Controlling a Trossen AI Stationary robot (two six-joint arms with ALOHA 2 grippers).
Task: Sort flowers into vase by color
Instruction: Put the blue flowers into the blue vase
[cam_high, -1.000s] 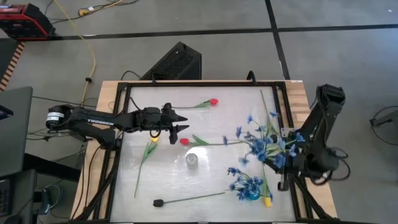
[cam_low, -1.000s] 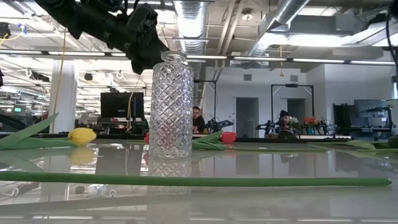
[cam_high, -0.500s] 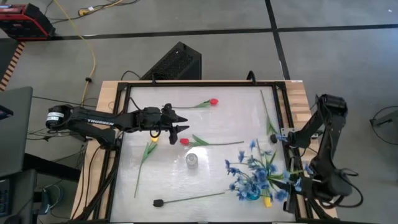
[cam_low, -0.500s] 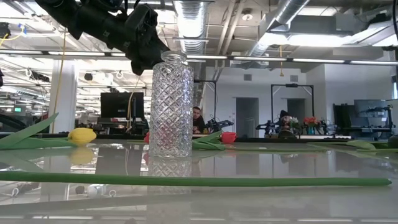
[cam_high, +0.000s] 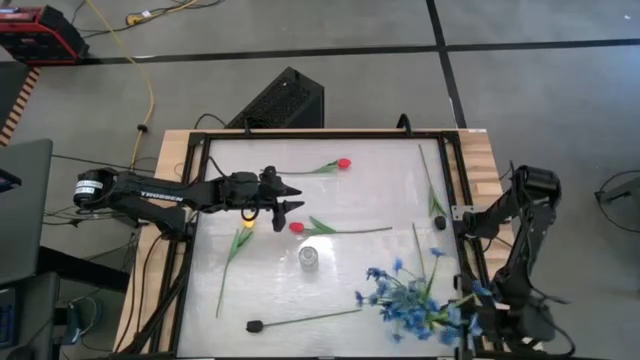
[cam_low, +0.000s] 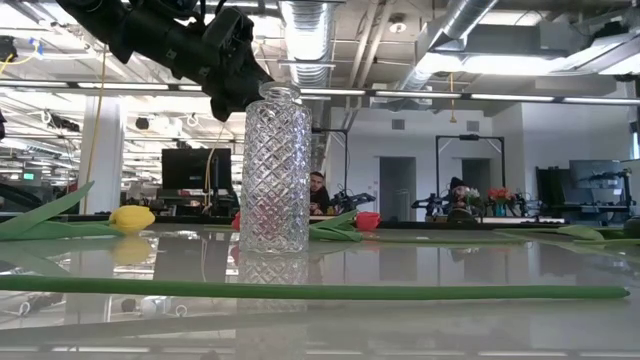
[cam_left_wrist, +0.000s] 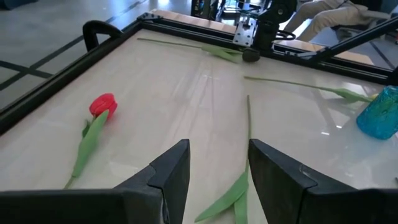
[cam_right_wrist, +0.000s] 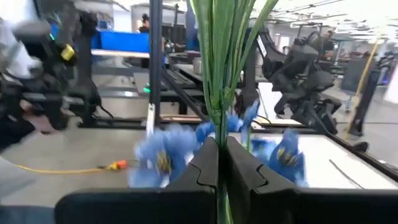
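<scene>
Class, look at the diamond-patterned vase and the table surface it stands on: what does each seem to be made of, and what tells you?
The clear diamond-patterned vase looks like cut glass or clear plastic: the room shows through it. The pale glossy tabletop seems a smooth, polished sheet: it mirrors the vase.

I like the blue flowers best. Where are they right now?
In the high view, the blue flowers are at the table's near-right corner, held by the right claw, right of the black-headed stem.
</scene>
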